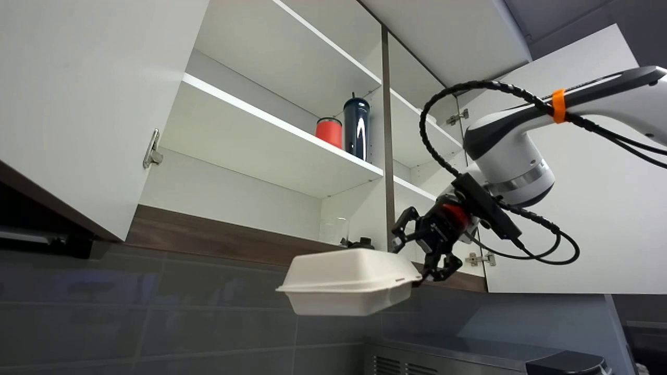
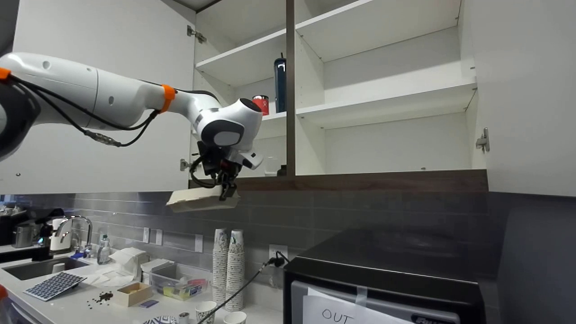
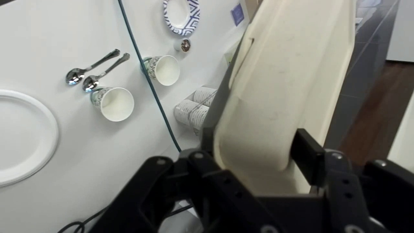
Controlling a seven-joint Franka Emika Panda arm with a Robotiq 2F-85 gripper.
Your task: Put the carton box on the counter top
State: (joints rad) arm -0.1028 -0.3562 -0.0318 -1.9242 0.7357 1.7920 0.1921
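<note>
The carton box (image 1: 354,281) is off-white, wide and closed, with a rim seam. It is in the air in front of the tiled backsplash, just below the cabinet's bottom edge in both exterior views; it also shows there (image 2: 200,200). My gripper (image 1: 411,263) is shut on one end of it. In the wrist view the two fingers (image 3: 255,142) stand on either side of the box (image 3: 284,71), which stretches away from them. The white counter top (image 2: 94,310) lies well below the box and also shows in the wrist view (image 3: 74,29).
An open cabinet holds a red cup (image 1: 329,133) and dark bottle (image 1: 356,127). A black microwave (image 2: 382,252) stands on the counter side. The counter bears paper-cup stacks (image 2: 236,270), a clear bin (image 2: 177,279), spoons (image 3: 92,72), a white plate (image 3: 19,139) and a crossing cable (image 3: 152,87).
</note>
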